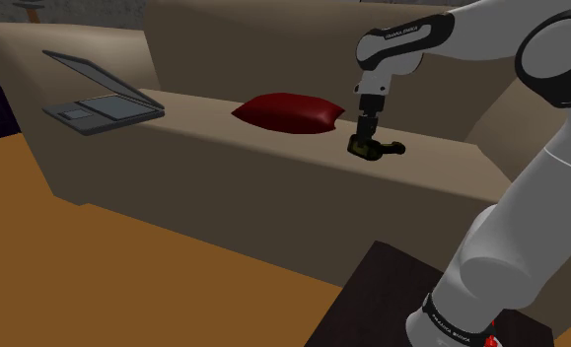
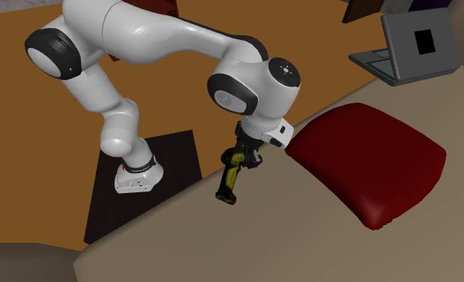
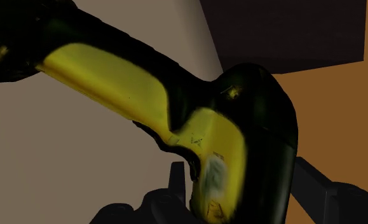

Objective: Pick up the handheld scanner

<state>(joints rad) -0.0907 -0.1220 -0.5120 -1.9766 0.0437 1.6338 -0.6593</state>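
The handheld scanner (image 1: 380,150) is black with yellow panels. It hangs roughly level from my gripper (image 1: 366,136), handle pointing away from the front edge of the beige sofa seat (image 1: 224,158). In the second exterior view the scanner (image 2: 230,180) sits under the gripper (image 2: 244,155), just beside the dark red cushion (image 2: 366,160). In the wrist view the scanner (image 3: 112,76) lies close up, with the black fingers (image 3: 176,184) clasped on its head. I cannot tell whether its handle tip touches the seat.
An open grey laptop (image 1: 101,99) rests at the far end of the seat, beyond the red cushion (image 1: 291,111). The sofa back (image 1: 253,49) rises behind. Orange-brown floor (image 1: 56,276) and the dark stand top (image 1: 392,296) lie in front.
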